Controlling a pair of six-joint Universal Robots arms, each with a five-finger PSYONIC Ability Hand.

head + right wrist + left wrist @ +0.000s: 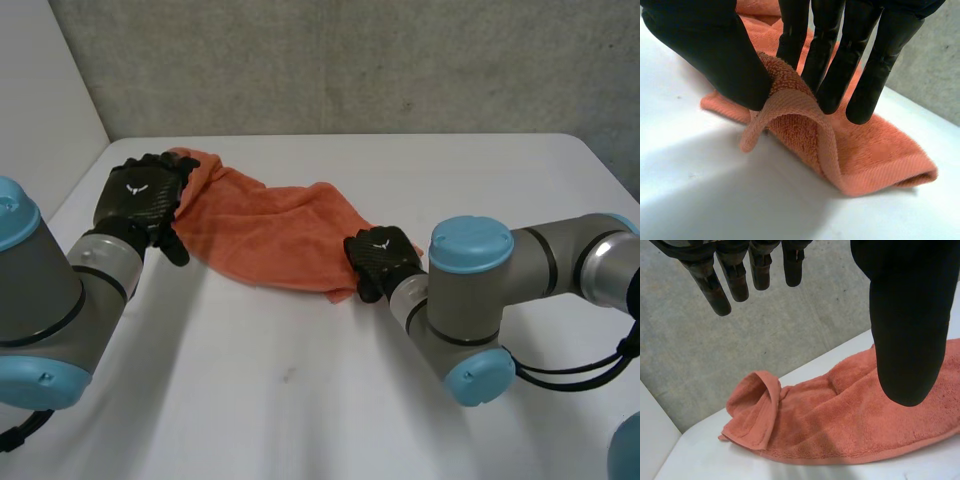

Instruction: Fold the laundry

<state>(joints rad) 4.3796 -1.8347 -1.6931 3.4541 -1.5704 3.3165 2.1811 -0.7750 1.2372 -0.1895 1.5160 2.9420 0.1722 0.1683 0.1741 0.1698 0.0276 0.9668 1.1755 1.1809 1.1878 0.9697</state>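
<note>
Presently right hand [710,50] pinches the towel [880,150] at one end, left hand [910,330] open above the other.

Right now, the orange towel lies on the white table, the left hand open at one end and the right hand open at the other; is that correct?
Not quite: the right hand is shut on the orange towel, thumb and fingers pinching a lifted edge, as the right wrist view shows. The left hand is open and the towel lies on the white table.
</note>
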